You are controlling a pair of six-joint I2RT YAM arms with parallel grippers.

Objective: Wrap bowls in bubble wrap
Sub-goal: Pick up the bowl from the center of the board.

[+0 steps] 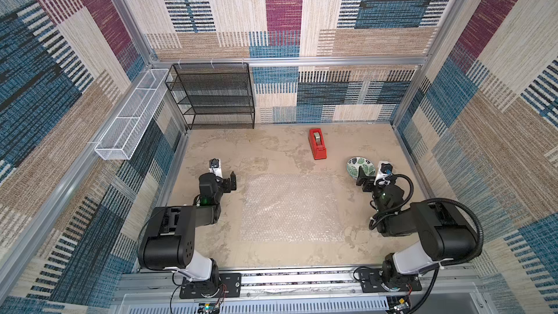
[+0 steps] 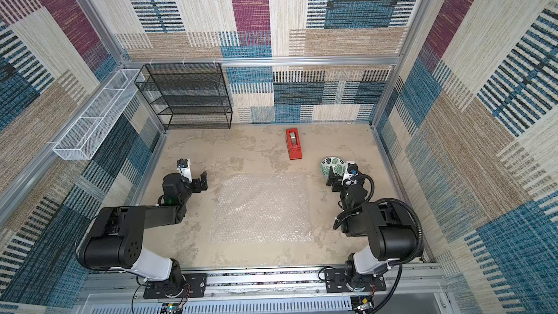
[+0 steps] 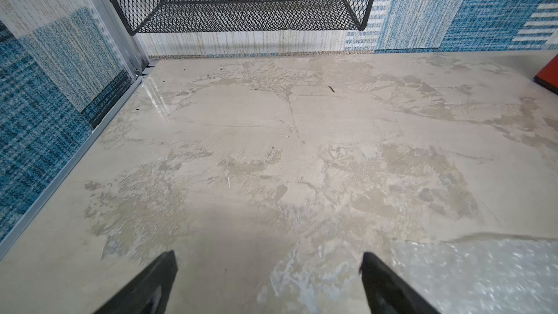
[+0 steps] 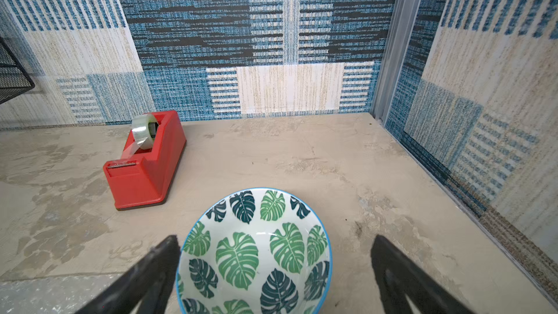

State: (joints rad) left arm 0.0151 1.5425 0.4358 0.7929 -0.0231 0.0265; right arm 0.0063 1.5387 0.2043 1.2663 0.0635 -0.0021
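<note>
The bowl (image 1: 360,167) (image 2: 333,167), white with green leaves and a blue rim, stands upright on the table at the right. My right gripper (image 1: 363,180) (image 4: 274,240) is open and held above the table at its near side. In the right wrist view the bowl (image 4: 256,252) lies between the jaws: one finger is right beside the rim and the other stands well off. The bubble wrap (image 1: 291,206) (image 2: 261,206) lies flat mid-table. My left gripper (image 1: 230,184) (image 3: 268,256) is open over bare table just left of the bubble wrap (image 3: 483,273), with nothing between its fingers.
A red tape dispenser (image 1: 317,144) (image 4: 145,161) stands behind the wrap, left of the bowl. A black mesh shelf (image 1: 211,95) (image 3: 241,10) is fixed to the back wall at the left. A white wire basket (image 1: 129,116) hangs on the left wall. The right wall is close to the bowl.
</note>
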